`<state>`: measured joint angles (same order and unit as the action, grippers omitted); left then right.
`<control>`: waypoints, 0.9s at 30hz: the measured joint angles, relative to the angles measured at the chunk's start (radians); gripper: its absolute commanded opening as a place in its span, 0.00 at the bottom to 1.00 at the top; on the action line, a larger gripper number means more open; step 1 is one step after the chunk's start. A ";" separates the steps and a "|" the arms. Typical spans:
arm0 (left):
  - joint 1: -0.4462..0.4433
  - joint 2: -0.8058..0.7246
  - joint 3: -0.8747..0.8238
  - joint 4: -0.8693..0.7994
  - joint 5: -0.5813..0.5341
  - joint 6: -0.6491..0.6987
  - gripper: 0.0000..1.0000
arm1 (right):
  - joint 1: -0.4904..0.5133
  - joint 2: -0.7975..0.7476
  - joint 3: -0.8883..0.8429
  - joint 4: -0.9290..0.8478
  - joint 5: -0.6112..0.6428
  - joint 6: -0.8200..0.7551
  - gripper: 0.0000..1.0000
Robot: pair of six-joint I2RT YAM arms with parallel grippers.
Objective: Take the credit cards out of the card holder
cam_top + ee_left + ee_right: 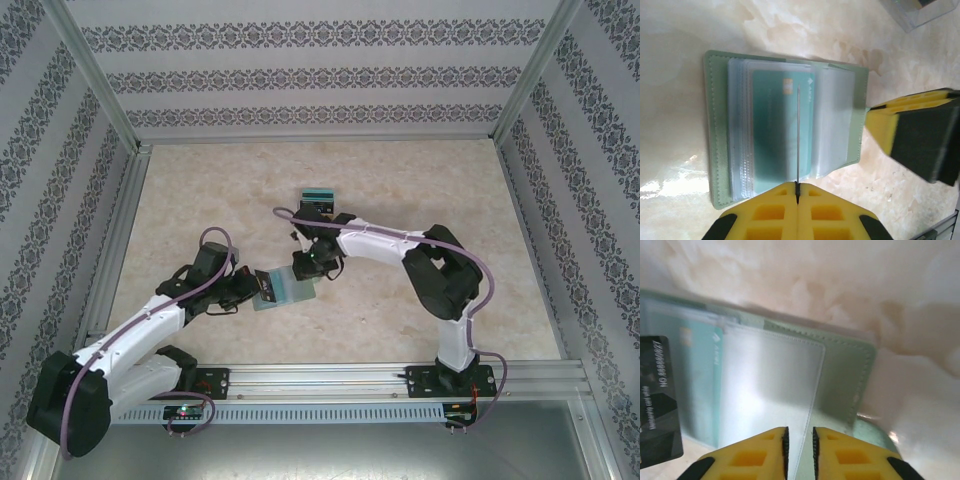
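– While both arms lean in over the counter [420, 200], where is the holder?

– The holder [290, 292] lies open and flat near the middle of the counter, a little toward 7 o'clock in the top view. Its clear pockets face up, and a teal card [775, 135] sits inside one of them.

– What of the left end effector [258, 285]?

– It sits at 9 o'clock of the holder. Its fingers are pressed together on a black card [655, 400] with pale print, held over the open pockets. From its own wrist camera that card is edge-on, a thin dark line running across the teal card. Whether any part of it is tucked in a pocket, I cannot tell.

– And the right end effector [308, 265]?

– It comes in at 1 o'clock of the holder, low over it. Its fingers stand a narrow slit apart, and the edge of a clear leaf [765, 385] runs down toward that slit. Whether the pads touch the leaf, I cannot tell.

– Anything else nearby?

– A clear stand [318, 197] is at 12 o'clock of the holder, apart from it, with something teal and dark upright inside.
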<state>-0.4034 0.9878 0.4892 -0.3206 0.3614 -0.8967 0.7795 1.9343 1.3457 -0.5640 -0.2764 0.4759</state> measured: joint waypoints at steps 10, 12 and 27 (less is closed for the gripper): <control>0.020 0.007 0.112 0.069 0.103 -0.002 0.00 | -0.133 -0.248 -0.038 0.138 -0.193 0.037 0.32; 0.031 0.025 0.116 0.126 0.146 -0.014 0.00 | -0.154 -0.263 -0.066 0.192 -0.262 0.065 0.32; 0.079 0.120 0.116 0.434 0.329 -0.128 0.00 | -0.205 -0.264 -0.258 0.570 -0.554 0.332 0.30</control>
<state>-0.3248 1.1076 0.6052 0.1135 0.6903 -1.0245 0.5747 1.6703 1.0874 0.0063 -0.8303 0.8082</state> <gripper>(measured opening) 0.055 0.305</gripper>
